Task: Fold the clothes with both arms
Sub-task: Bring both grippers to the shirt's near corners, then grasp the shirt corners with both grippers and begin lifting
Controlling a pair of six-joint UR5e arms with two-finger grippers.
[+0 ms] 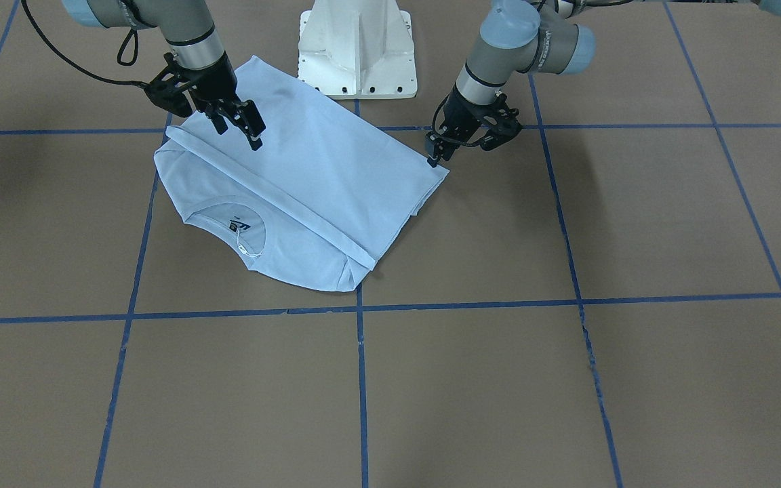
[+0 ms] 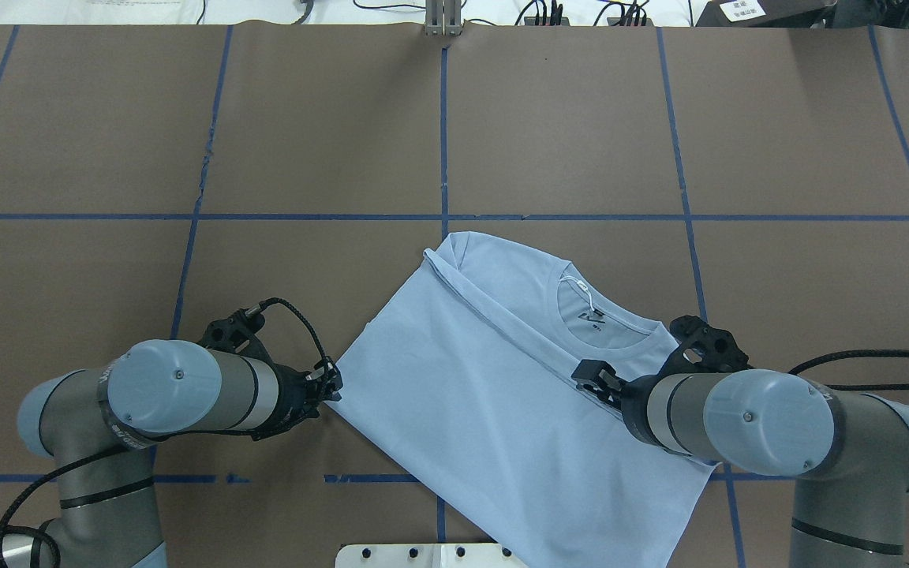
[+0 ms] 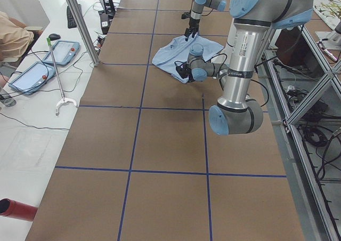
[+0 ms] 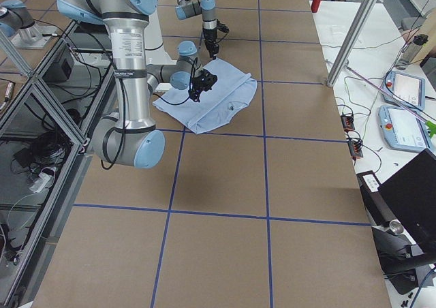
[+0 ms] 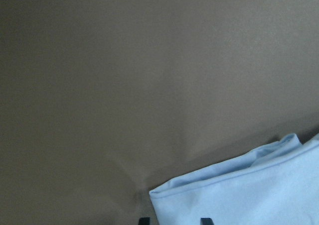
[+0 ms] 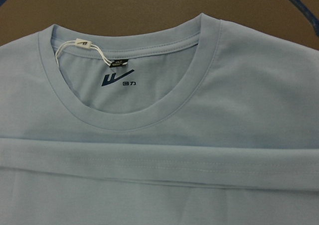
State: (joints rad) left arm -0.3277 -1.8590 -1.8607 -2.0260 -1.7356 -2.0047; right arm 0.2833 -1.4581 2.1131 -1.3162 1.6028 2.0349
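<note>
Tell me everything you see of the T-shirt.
The T-shirt is a light blue knit, lying flat and askew on the brown table. Its lower half is folded up, the hem crossing just below the ribbed collar, which shows a dark neck print and a white string tag. The left end effector is at one corner; the right end effector hangs over the hem.

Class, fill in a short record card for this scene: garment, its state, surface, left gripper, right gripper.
garment: light blue T-shirt
state: folded, bottom hem lying just below the collar
surface: brown table with blue tape grid
left gripper: open, at a shirt corner
right gripper: open, at the hem edge
</note>
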